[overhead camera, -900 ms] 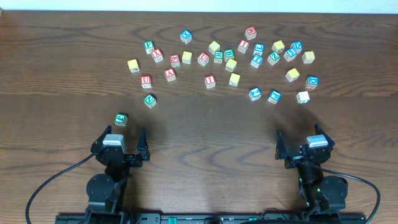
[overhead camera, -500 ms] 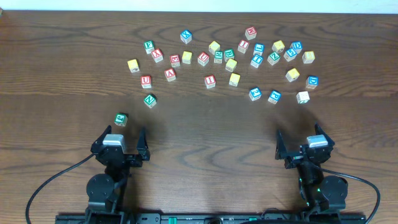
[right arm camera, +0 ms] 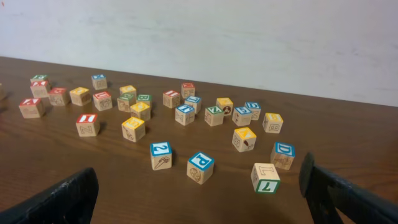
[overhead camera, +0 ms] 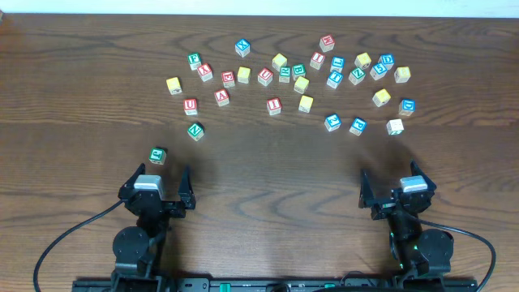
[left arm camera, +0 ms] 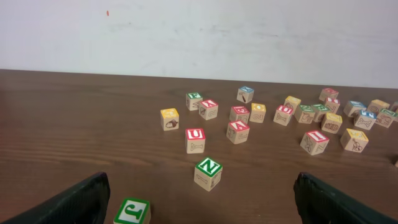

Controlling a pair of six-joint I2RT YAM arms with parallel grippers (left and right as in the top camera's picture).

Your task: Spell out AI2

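Black fingers of the left gripper [overhead camera: 158,188] and right gripper [overhead camera: 397,188] are spread wide at the near edge of the dark wooden table [overhead camera: 259,170], holding nothing. Ahead of the right gripper, well clear of its fingers, sits the blue-edged wooden 2 cube [right arm camera: 161,155], numeral up and upright toward the robot. Farther off sit the red-edged wooden I cube [right arm camera: 87,124] and the red-edged wooden A cube [left arm camera: 238,132]. As cubes, none has a long axis.
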